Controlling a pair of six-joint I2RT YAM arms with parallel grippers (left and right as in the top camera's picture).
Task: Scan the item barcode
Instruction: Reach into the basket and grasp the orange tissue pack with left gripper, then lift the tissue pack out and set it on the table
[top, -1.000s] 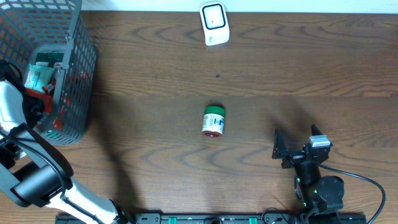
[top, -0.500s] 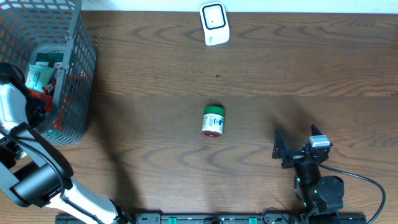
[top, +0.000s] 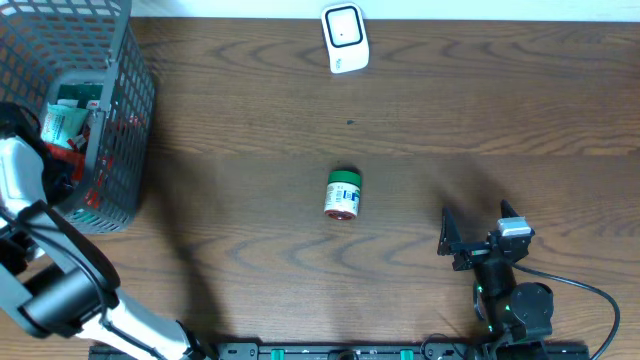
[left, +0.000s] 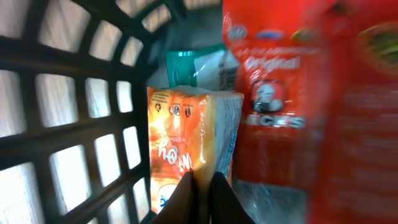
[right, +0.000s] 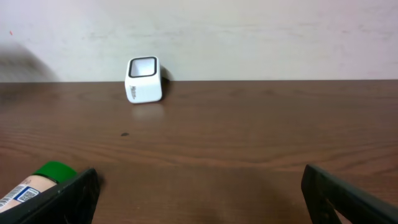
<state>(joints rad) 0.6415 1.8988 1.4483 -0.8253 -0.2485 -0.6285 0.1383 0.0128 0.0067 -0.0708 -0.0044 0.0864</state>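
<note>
The orange pack (left: 180, 137) stands in the basket (top: 137, 105) at nine o'clock of the brown wood table (top: 250, 130), left fingers (left: 185, 196) pressed together, right fingers (right: 65, 196) spread.

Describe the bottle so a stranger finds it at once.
On the wooden table, look at its middle, right of the grey basket. The bottle lies there alone on its side; its green cap sets it apart from the white scanner.

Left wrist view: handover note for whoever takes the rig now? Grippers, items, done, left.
Left gripper: shut inside the basket, apparently pinching the orange packet at its lower edge.
Right gripper: open, empty, well above the table.
Green-capped bottle lies mid-table; scanner at the far edge.
Done: packet gripped, it seems.
Left: lift it out, show its barcode to the scanner.
</note>
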